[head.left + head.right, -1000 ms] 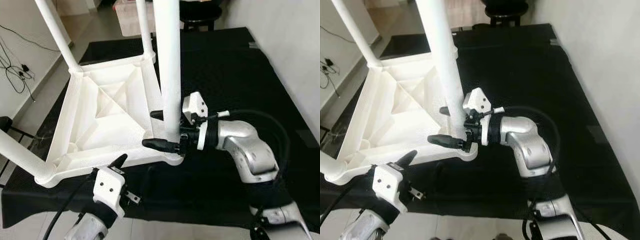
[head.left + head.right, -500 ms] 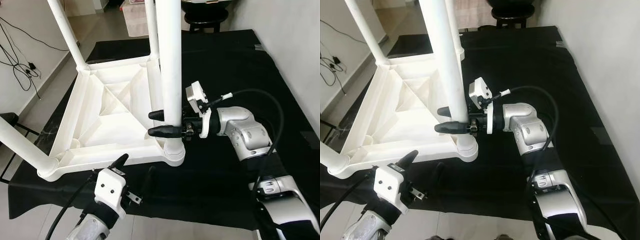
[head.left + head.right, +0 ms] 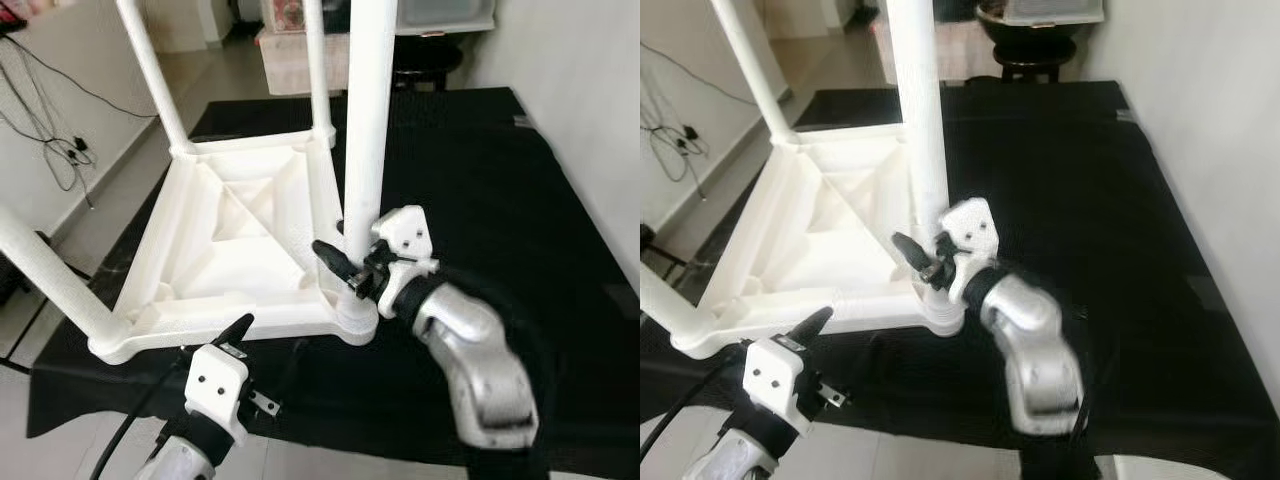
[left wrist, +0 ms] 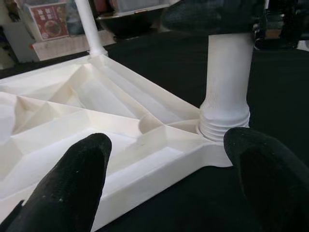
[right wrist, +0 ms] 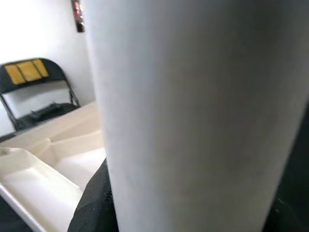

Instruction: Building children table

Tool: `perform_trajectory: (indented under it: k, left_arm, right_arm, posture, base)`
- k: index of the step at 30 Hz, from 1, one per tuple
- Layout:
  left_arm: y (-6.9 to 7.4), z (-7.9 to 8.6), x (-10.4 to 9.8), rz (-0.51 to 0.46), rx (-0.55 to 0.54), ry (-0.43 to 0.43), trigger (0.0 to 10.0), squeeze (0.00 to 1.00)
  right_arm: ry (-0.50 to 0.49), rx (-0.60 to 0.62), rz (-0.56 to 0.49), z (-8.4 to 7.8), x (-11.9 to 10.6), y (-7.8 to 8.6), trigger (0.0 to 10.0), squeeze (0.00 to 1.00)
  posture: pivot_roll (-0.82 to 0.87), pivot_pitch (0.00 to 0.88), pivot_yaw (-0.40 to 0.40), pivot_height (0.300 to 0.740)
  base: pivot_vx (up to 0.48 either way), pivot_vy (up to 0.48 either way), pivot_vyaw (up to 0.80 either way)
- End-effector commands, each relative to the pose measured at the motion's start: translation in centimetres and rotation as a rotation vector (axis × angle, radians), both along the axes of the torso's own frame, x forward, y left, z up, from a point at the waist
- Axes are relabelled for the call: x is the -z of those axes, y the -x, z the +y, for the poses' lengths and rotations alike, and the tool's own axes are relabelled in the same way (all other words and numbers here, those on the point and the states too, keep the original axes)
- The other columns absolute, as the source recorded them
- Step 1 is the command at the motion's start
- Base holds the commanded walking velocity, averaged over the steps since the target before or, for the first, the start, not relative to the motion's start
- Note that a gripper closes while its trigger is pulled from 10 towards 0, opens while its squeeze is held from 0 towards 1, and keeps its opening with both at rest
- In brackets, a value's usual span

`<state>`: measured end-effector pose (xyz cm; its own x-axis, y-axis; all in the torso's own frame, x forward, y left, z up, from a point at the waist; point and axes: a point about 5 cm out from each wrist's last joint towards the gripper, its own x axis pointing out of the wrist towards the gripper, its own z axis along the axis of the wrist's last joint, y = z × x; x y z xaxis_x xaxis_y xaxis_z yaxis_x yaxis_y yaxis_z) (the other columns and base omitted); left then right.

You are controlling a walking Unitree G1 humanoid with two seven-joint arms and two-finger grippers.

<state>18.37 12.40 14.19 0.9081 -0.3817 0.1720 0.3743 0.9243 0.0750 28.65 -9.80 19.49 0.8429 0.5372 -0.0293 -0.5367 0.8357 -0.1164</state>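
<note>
A white plastic tabletop (image 3: pixel 230 240) lies upside down on a black mat (image 3: pixel 480 180), its ribbed underside facing up. Four white legs rise from its corners: the near right leg (image 3: pixel 368 130) stands upright in its threaded socket at the corner closest to the robot's right arm, a far right leg (image 3: pixel 316 70) and a far left leg (image 3: pixel 150 75) stand at the back corners, and a near left leg (image 3: pixel 45 275) slants out of the near left corner.

The right gripper (image 3: pixel 345 262) is at the base of the near right leg, just above the socket. One black finger (image 3: pixel 335 262) lies against the leg's left side; the other is behind the leg, so the pincer straddles the leg with its fingers close on either side. In the right wrist view the leg (image 5: pixel 193 116) is pressed up near the camera between dark fingers (image 5: pixel 94 203); the grip looks closed on the leg.

The left gripper (image 4: pixel 169 188) hovers low in front of the tabletop's near edge, apart from it, its two black fingers (image 4: pixel 72 183) spread wide and holding nothing. Its wrist view looks across the tabletop's ribs toward the socket (image 4: pixel 224 123) of the near right leg.

A cable (image 3: pixel 60 130) hangs against the wall at the left, and a stool (image 3: pixel 1025 35) stands beyond the mat
</note>
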Motion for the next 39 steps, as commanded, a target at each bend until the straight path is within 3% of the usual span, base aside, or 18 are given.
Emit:
perform_trajectory:
  k: [1, 7, 8, 9, 10, 11, 12, 15, 16, 18, 19, 21, 22, 24, 25, 35, 36, 39]
  left_arm:
    - [0.0, 0.3, 0.1, 0.002, -0.008, 0.0, 10.0, 0.0]
    - [-0.1, 0.3, 0.1, 0.002, -0.002, 0.0, 10.0, 0.0]
    - [-0.2, 0.3, 0.1, 0.001, -0.004, -0.001, 10.0, 0.0]
    - [-0.2, 0.3, 0.1, 0.001, -0.004, 0.0, 10.0, 0.0]
    - [-0.2, 0.3, 0.1, 0.001, -0.004, 0.0, 10.0, 0.0]
    - [-0.2, 0.3, 0.1, 0.0, -0.004, 0.001, 10.0, 0.0]
    - [-0.3, 0.2, 0.1, 0.0, -0.003, 0.002, 10.0, 0.0]
    - [-0.4, 0.1, 0.1, -0.001, -0.002, 0.005, 10.0, 0.0]
    - [-0.4, 0.1, 0.1, -0.001, -0.002, 0.005, 10.0, 0.0]
    - [-0.4, 0.0, 0.2, -0.002, -0.002, 0.007, 10.0, 0.0]
    - [-0.4, 0.0, 0.2, -0.002, -0.002, 0.007, 10.0, 0.0]
    - [-0.5, -0.1, 0.2, -0.004, -0.003, 0.009, 10.0, 0.0]
    - [-0.5, -0.1, 0.2, -0.004, -0.003, 0.009, 10.0, 0.0]
    - [-0.5, -0.1, 0.2, -0.005, -0.005, 0.009, 10.0, 0.0]
    - [-0.5, -0.1, 0.2, -0.006, -0.006, 0.01, 10.0, 0.0]
    - [-0.4, -0.1, 0.2, -0.007, -0.009, 0.01, 10.0, 0.0]
    - [-0.4, -0.1, 0.2, -0.007, -0.008, 0.01, 10.0, 0.0]
    - [-0.4, -0.2, 0.2, -0.007, -0.008, 0.011, 10.0, 0.0]
  right_arm:
    - [0.075, 0.112, 0.205, -1.8, 4.1, -0.4, 0.0, 0.0]
    - [0.046, 0.143, 0.204, -1.0, 3.2, -1.0, 0.0, 0.0]
    - [0.027, 0.131, 0.196, -0.6, 2.8, -1.0, 7.8, 0.0]
    - [0.008, 0.096, 0.178, -0.3, 2.2, -1.2, 10.0, 0.44]
    - [0.008, 0.096, 0.178, -0.3, 2.2, -1.2, 10.0, 0.44]
    - [-0.007, 0.072, 0.163, -0.1, 1.6, -1.4, 10.0, 0.89]
    - [-0.043, -0.015, 0.133, 0.2, 0.7, -1.8, 10.0, 1.0]
    - [-0.105, -0.257, 0.067, 0.7, -0.9, -2.7, 10.0, 1.0]
    - [-0.105, -0.257, 0.067, 0.7, -0.9, -2.7, 10.0, 1.0]
    - [-0.101, -0.406, 0.063, 0.8, -1.4, -2.6, 10.0, 1.0]
    - [-0.101, -0.406, 0.063, 0.8, -1.4, -2.6, 10.0, 1.0]
    - [-0.051, -0.57, 0.042, 1.0, -1.9, -2.2, 10.0, 1.0]
    - [-0.051, -0.57, 0.042, 1.0, -1.9, -2.2, 10.0, 1.0]
    - [-0.02, -0.645, 0.036, 0.9, -2.1, -2.1, 10.0, 0.96]
    - [0.002, -0.698, 0.027, 0.8, -2.4, -2.3, 10.0, 0.0]
    - [0.055, -0.869, 0.035, 0.7, -3.9, -3.6, 9.6, 0.0]
    - [0.055, -0.906, 0.05, 0.6, -4.0, -3.8, 0.0, 0.0]
    - [0.055, -0.952, 0.058, 0.4, -3.9, -4.0, 0.0, 0.0]
  posture:
    - [-0.06, 0.156, 0.075, 0.74]
    - [-0.06, 0.154, 0.082, 0.74]
    - [-0.06, 0.152, 0.082, 0.74]
    - [-0.06, 0.151, 0.082, 0.74]
    - [-0.06, 0.151, 0.082, 0.74]
    - [-0.06, 0.151, 0.082, 0.74]
    - [-0.06, 0.149, 0.079, 0.74]
    - [-0.06, 0.145, 0.074, 0.74]
    - [-0.06, 0.145, 0.074, 0.74]
    - [-0.06, 0.142, 0.068, 0.74]
    - [-0.06, 0.142, 0.068, 0.74]
    - [-0.05, 0.144, 0.067, 0.74]
    - [-0.05, 0.144, 0.067, 0.74]
    - [-0.05, 0.142, 0.066, 0.74]
    - [-0.05, 0.141, 0.062, 0.74]
    - [-0.04, 0.139, 0.06, 0.74]
    - [-0.03, 0.14, 0.057, 0.74]
    - [-0.03, 0.141, 0.059, 0.74]
  base:
    - [0.0, 0.0, 0.0]
    - [0.0, 0.0, 0.0]
    - [0.0, 0.0, 0.0]
    - [0.0, 0.0, 0.0]
    - [0.0, 0.0, 0.0]
    - [0.0, 0.0, 0.0]
    - [0.0, 0.0, 0.0]
    - [0.0, 0.0, 0.0]
    - [0.0, 0.0, 0.0]
    - [0.0, 0.0, 0.0]
    - [0.0, 0.0, 0.0]
    - [0.0, 0.0, 0.0]
    - [0.0, 0.0, 0.0]
    - [0.0, 0.0, 0.0]
    - [0.0, 0.0, 0.0]
    - [0.0, 0.0, 0.0]
    - [0.0, 0.0, 0.0]
    - [0.0, 0.0, 0.0]
